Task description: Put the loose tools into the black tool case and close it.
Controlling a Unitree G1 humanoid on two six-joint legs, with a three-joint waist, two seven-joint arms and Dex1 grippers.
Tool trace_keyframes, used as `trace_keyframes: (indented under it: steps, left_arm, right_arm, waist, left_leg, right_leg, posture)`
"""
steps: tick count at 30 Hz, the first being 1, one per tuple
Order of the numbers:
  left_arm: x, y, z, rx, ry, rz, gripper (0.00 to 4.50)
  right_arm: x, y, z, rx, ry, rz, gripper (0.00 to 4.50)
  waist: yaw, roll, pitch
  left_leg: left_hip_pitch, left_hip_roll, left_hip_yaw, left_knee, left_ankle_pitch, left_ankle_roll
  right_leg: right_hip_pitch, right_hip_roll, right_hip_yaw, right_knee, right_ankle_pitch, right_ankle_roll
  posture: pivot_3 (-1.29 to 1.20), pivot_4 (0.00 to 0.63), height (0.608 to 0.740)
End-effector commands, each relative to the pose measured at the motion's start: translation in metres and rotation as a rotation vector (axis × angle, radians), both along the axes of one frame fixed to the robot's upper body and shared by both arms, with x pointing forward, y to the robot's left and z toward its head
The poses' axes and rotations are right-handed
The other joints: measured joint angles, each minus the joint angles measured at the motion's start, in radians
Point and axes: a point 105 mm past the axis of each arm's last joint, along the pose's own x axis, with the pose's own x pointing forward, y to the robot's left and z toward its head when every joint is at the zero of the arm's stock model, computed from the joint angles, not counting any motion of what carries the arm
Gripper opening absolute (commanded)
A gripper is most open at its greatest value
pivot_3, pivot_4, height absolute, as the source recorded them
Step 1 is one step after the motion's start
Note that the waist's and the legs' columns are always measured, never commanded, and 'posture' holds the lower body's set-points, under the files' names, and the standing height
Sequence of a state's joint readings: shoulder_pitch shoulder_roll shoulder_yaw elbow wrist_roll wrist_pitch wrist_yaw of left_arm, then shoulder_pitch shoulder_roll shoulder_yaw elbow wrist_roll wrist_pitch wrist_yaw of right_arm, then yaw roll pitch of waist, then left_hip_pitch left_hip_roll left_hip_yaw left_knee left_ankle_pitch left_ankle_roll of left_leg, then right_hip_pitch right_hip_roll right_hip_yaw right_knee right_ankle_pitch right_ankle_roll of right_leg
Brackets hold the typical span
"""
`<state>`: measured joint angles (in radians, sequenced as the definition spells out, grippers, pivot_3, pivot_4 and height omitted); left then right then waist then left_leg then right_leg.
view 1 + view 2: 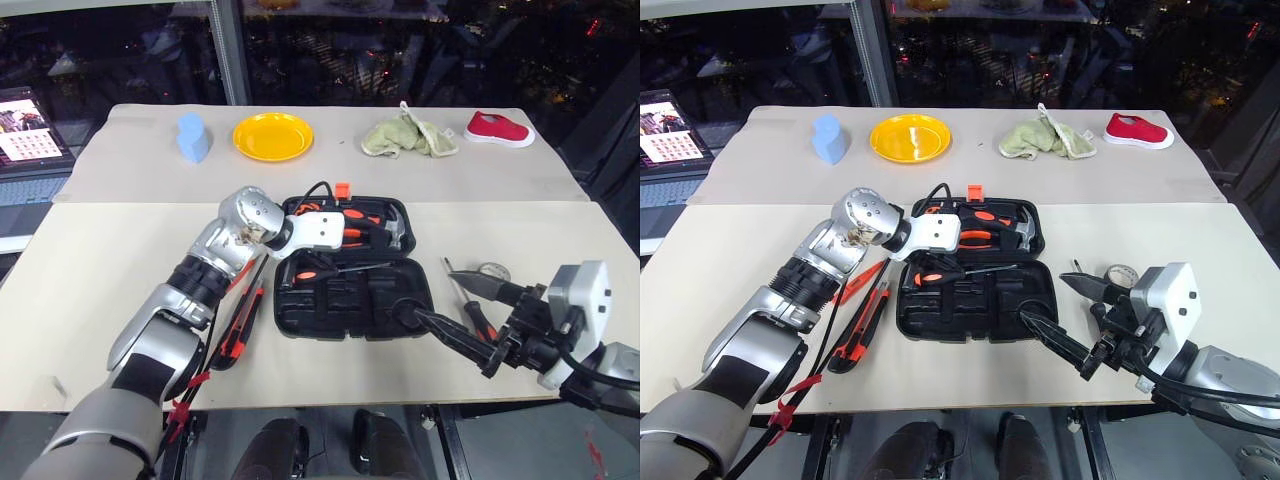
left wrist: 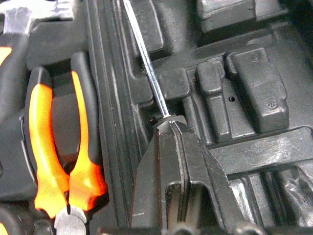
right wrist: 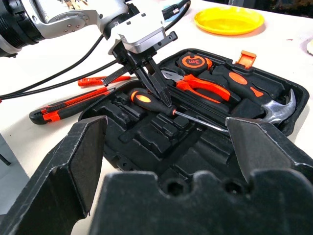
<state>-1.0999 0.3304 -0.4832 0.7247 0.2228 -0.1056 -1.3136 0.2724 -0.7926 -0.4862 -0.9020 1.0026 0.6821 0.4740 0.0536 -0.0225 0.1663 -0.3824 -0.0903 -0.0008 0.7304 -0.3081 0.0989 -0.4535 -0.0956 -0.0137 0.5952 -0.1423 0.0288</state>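
Case: the black moulded plastic tool case (image 1: 355, 290) lies open near the middle of the tabletop's (image 1: 100, 250) front half, its lid half toward the far edge, with a small orange latch (image 1: 342, 189) on that side.
In the lid half: orange-handled pliers (image 3: 200, 87) and a steel-headed hammer (image 3: 274, 110) sit in their recesses.
Left tool: the left tool (image 3: 164, 100) reaches down into the case, fingers pressed together at the neck of a long screwdriver with a black-and-orange handle (image 3: 146, 101), which lies across the case's near half with its steel shaft (image 2: 146, 63) pointing toward the hammer.
Right tool: the right tool (image 1: 450, 300) hovers off the case's right front corner, its two black fingers spread wide, holding nothing.
Loose on the left: an orange-and-black utility knife (image 1: 860, 330) lies on the tabletop just left of the case; a slim orange tester screwdriver (image 1: 862, 281) lies beside it.
Loose on the right: a second screwdriver (image 1: 470, 305) and a small grey tape roll (image 1: 492, 271) lie right of the case, near the right tool.
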Motion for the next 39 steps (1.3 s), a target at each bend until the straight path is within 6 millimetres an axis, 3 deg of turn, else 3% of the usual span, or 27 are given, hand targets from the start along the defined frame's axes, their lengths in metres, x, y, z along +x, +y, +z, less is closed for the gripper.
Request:
trace_keyframes:
  steps: [1, 4, 7, 8, 10, 12, 15, 17, 21, 25, 29, 33, 35, 39]
  left_arm:
    - [0.002, -0.001, 0.022, -0.161, 0.077, 0.067, 0.02]
    - [0.002, 0.012, 0.036, -0.279, 0.192, 0.148, 0.02]
    - [-0.012, 0.041, 0.050, -0.380, 0.356, 0.207, 1.13]
    - [-0.026, 0.054, 0.065, -0.454, 0.434, 0.186, 1.41]
    - [-0.058, 0.071, 0.087, -0.528, 0.530, 0.096, 2.17]
    - [-0.079, 0.075, 0.094, -0.520, 0.566, 0.037, 2.90]
    - [-0.098, 0.073, 0.096, -0.481, 0.593, -0.015, 4.03]
    - [-0.106, 0.071, 0.098, -0.469, 0.604, -0.046, 4.46]
    - [-0.113, 0.064, 0.100, -0.455, 0.619, -0.101, 4.46]
    - [-0.113, 0.061, 0.100, -0.448, 0.625, -0.116, 4.46]
    - [-0.114, 0.063, 0.097, -0.421, 0.612, -0.122, 4.46]
    - [-0.117, 0.062, 0.098, -0.403, 0.589, -0.137, 4.46]
    - [-0.117, 0.062, 0.097, -0.396, 0.570, -0.127, 4.46]
    - [-0.115, 0.064, 0.095, -0.385, 0.532, -0.106, 4.46]
  right_arm:
    - [0.001, -0.003, 0.007, -0.012, -0.049, -0.017, 4.50]
    - [0.005, -0.012, 0.005, -0.031, -0.049, -0.072, 4.50]
    - [0.010, -0.037, -0.004, -0.061, -0.021, -0.215, 4.50]
    - [0.006, -0.054, -0.007, -0.039, 0.002, -0.302, 4.50]
    - [-0.009, -0.080, -0.013, -0.009, 0.044, -0.429, 4.50]
    - [-0.025, -0.094, -0.018, 0.005, 0.082, -0.491, 4.50]
    - [-0.052, -0.112, -0.028, -0.004, 0.154, -0.575, 4.50]
    - [-0.073, -0.120, -0.033, -0.011, 0.205, -0.626, 4.50]
    - [-0.102, -0.128, -0.038, -0.025, 0.270, -0.692, 4.50]
    - [-0.100, -0.122, -0.035, -0.036, 0.256, -0.657, 4.50]
    - [-0.073, -0.108, -0.035, -0.029, 0.217, -0.574, 4.50]
    - [-0.033, -0.093, -0.048, -0.015, 0.197, -0.501, 4.50]
    - [-0.014, -0.091, -0.055, -0.001, 0.195, -0.513, 4.50]
    - [0.006, -0.081, -0.068, -0.019, 0.212, -0.484, 4.50]
  waist:
    - [-0.004, 0.000, 0.000]
    - [-0.013, 0.000, 0.000]
    - [-0.030, 0.000, 0.000]
    - [-0.034, 0.000, 0.000]
    - [-0.040, 0.001, 0.000]
    - [-0.038, 0.002, 0.000]
    - [-0.021, 0.003, -0.001]
    - [-0.013, 0.004, -0.001]
    - [-0.016, 0.006, 0.000]
    - [-0.044, 0.006, 0.000]
    - [-0.060, 0.007, 0.000]
    - [-0.059, 0.005, 0.000]
    - [-0.053, 0.005, 0.000]
    - [-0.036, 0.006, -0.001]
  left_leg:
    - [-0.001, 0.000, 0.000, 0.000, 0.000, 0.000]
    - [-0.002, 0.000, 0.000, 0.000, 0.001, -0.001]
    - [-0.002, 0.001, 0.001, -0.001, 0.004, -0.006]
    - [-0.002, 0.001, 0.001, -0.001, 0.004, -0.006]
    - [-0.003, 0.001, 0.000, -0.003, 0.004, -0.006]
    - [-0.002, 0.001, -0.001, -0.004, 0.004, -0.007]
    - [-0.001, 0.001, -0.002, -0.004, 0.003, -0.007]
    - [0.006, -0.001, -0.002, -0.004, 0.000, -0.006]
    - [0.014, 0.000, -0.002, -0.005, -0.008, -0.007]
    - [0.017, 0.003, -0.001, -0.005, -0.006, -0.011]
    - [0.022, 0.006, 0.000, -0.005, -0.006, -0.012]
    - [0.023, 0.006, 0.000, -0.009, -0.005, -0.013]
    - [0.022, 0.005, 0.000, -0.013, 0.000, -0.016]
    - [0.019, 0.003, -0.001, -0.018, 0.006, -0.016]
  right_leg:
    - [-0.001, 0.000, 0.000, 0.000, 0.000, 0.000]
    - [-0.003, 0.001, 0.001, 0.001, 0.000, 0.000]
    - [-0.004, 0.003, 0.001, 0.001, 0.000, 0.000]
    - [-0.004, 0.003, 0.001, 0.001, 0.000, -0.001]
    - [-0.006, 0.003, 0.002, 0.001, 0.000, -0.001]
    - [-0.007, 0.003, 0.001, 0.004, -0.002, -0.002]
    - [-0.003, 0.002, 0.000, 0.000, -0.003, -0.001]
    - [0.000, 0.001, 0.001, -0.001, -0.005, 0.002]
    - [0.012, 0.002, 0.004, -0.001, -0.011, 0.010]
    - [0.015, 0.001, 0.007, 0.000, -0.012, 0.010]
    - [0.017, 0.001, 0.008, 0.000, -0.013, 0.010]
    - [0.015, 0.002, 0.007, 0.000, -0.012, 0.010]
    - [0.012, 0.002, 0.007, 0.000, -0.011, 0.005]
    - [0.007, 0.001, 0.008, 0.000, -0.008, -0.006]
  posture:
    - [0.00, 0.150, 0.740]
    - [0.00, 0.150, 0.740]
    - [0.00, 0.150, 0.740]
    - [0.00, 0.150, 0.740]
    - [0.00, 0.150, 0.740]
    - [0.00, 0.150, 0.740]
    - [0.00, 0.150, 0.740]
    - [0.00, 0.150, 0.740]
    - [0.00, 0.150, 0.740]
    - [0.00, 0.150, 0.740]
    - [0.00, 0.150, 0.740]
    - [0.00, 0.150, 0.740]
    - [0.00, 0.150, 0.740]
    - [0.00, 0.150, 0.740]
